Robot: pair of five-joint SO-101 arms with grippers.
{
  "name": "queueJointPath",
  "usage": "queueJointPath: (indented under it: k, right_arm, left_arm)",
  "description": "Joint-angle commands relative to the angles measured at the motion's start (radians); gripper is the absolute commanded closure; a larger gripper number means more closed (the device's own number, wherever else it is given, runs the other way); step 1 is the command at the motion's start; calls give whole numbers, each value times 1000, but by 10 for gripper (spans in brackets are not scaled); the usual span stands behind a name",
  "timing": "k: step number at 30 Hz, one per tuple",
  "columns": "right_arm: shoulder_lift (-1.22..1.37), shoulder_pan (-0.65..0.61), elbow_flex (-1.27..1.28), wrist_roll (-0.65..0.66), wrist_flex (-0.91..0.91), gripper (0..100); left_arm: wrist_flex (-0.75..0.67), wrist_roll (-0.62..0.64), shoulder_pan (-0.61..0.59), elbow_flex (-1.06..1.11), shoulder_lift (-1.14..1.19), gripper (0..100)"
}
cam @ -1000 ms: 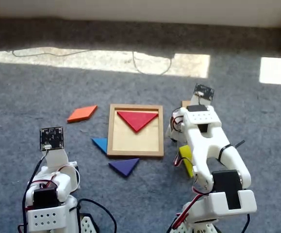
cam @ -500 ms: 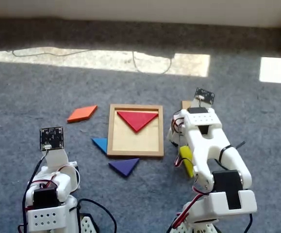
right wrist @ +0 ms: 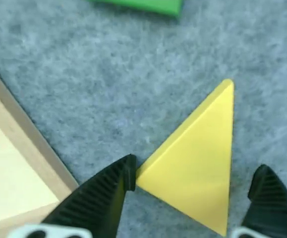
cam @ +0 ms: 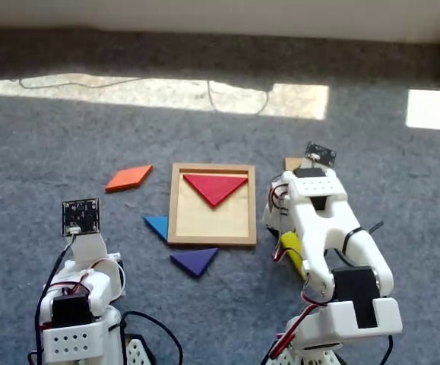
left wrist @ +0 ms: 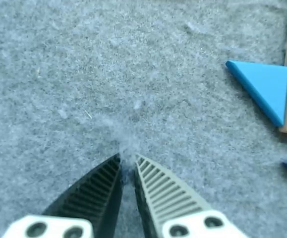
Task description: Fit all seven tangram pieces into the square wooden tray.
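Carpet of grey felt (cam: 68, 152) carries the square wooden tray (cam: 212, 241), which holds one large red triangle (cam: 214, 186) along its far side. An orange parallelogram (cam: 128, 177) lies apart to the tray's left. A blue triangle (cam: 157, 226) touches the tray's left rim and a purple triangle (cam: 195, 260) sits just in front of it.

The right arm (cam: 326, 228) covers most of the large yellow triangle (cam: 291, 251) in the high view. In the right wrist view, the right gripper (right wrist: 195, 172) stands wide open astride this triangle, and one dark fingertip (right wrist: 126, 173) is at its corner. A green piece (right wrist: 138, 5) is cut off by the frame, so its shape cannot be told. Something small and tan (cam: 291, 163) peeks from behind that arm's camera, too hidden to name.

The left gripper (left wrist: 128, 171) hangs over bare carpet, its jaws almost together with nothing between them. The purple piece shows there only as a cropped corner.
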Motion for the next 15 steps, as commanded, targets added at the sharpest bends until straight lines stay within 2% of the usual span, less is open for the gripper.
queueJointPath:
  k: [1, 15]
  right_arm:
    - [-5, -13, -4, -11, 13, 649]
    - [-8, -30, -5, -5, 61, 649]
  left_arm:
    - [8, -5, -10, 21, -39, 994]
    - [8, -5, -10, 21, -39, 994]
